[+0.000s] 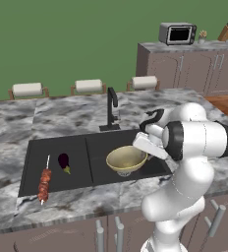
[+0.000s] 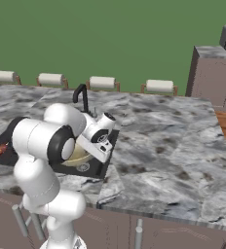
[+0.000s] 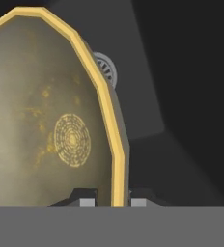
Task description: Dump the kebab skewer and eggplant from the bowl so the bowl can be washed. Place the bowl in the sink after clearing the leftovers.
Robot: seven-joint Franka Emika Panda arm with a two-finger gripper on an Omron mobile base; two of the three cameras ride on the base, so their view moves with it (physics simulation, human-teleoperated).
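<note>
My gripper point(image 1: 144, 154) is shut on the right rim of the yellowish-tan bowl point(image 1: 126, 158), holding it just above the right basin of the black sink point(image 1: 108, 141). The hand view shows the bowl point(image 3: 51, 120) at a slant and empty, its rim between my fingertips point(image 3: 88, 200), with the round drain point(image 3: 106, 67) behind it. The right base view has the bowl point(image 2: 81, 154) partly hidden behind my arm. In the left basin lie the dark purple eggplant point(image 1: 63, 161) and the kebab skewer point(image 1: 44, 183), whose near end reaches the front rim.
A black curved faucet point(image 1: 111, 106) rises behind the sink's divider. Grey marble counter point(image 1: 17, 123) surrounds the sink. Four stools point(image 1: 27, 89) stand past the far edge. A toaster oven point(image 1: 177, 33) and knife block point(image 1: 225, 32) sit on the back cabinets.
</note>
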